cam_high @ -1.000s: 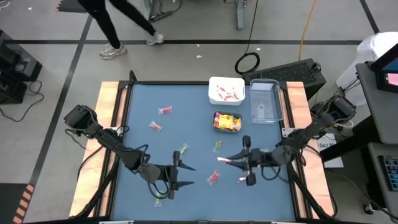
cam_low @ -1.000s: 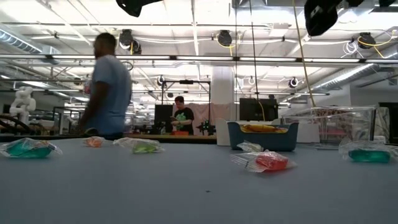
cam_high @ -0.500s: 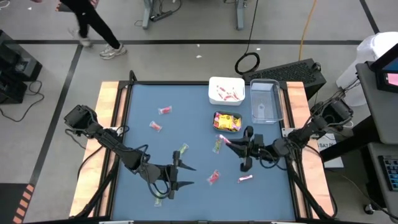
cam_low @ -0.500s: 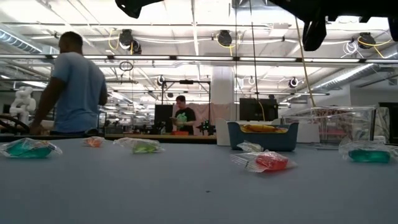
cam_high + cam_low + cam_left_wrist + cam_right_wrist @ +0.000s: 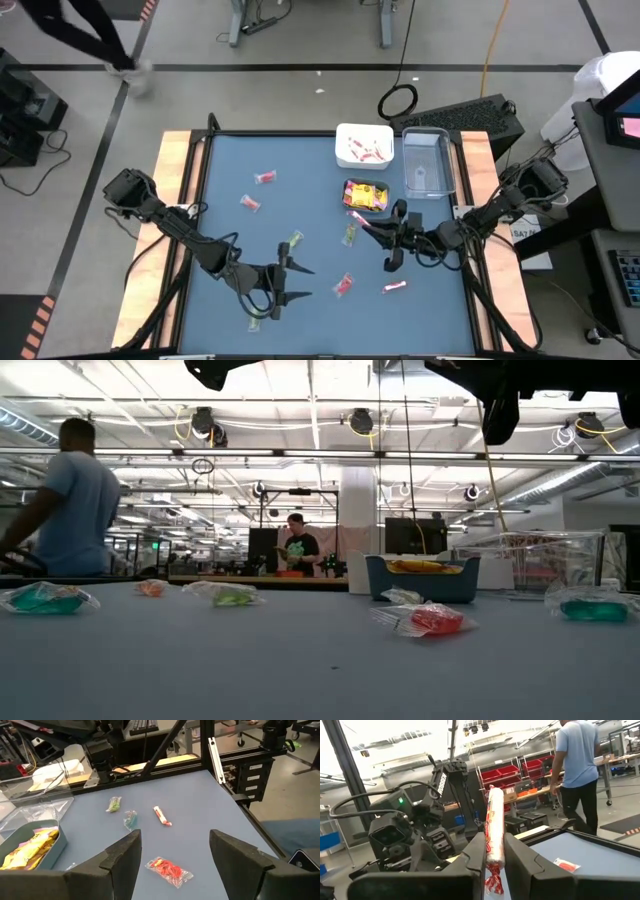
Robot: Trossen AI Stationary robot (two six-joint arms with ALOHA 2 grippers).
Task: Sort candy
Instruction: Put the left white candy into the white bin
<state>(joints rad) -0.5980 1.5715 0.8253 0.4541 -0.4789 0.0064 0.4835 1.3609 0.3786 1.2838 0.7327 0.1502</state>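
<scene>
Pink-white stick (image 5: 494,825): pinched upright in right gripper (image 5: 494,851) jaws
Left gripper (image 5: 174,851): jaws wide apart, empty, above tabletop (image 5: 200,805)
Red candy (image 5: 169,870): lying below left jaws

Walking person (image 5: 75,30) cut off at high view's edge, white container's sweets (image 5: 365,150) indistinct

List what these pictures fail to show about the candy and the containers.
- Teal container, low view: its wall hides all but the top of the yellow packets.
- White container, high view: its pink-white pieces are too small to count.
- Pink-white stick in the right gripper, right wrist view: its far side is hidden.
- Print on the wrappers: too small in every view.
- Left gripper, left wrist view: open; fingers cut off by the picture's edge.
</scene>
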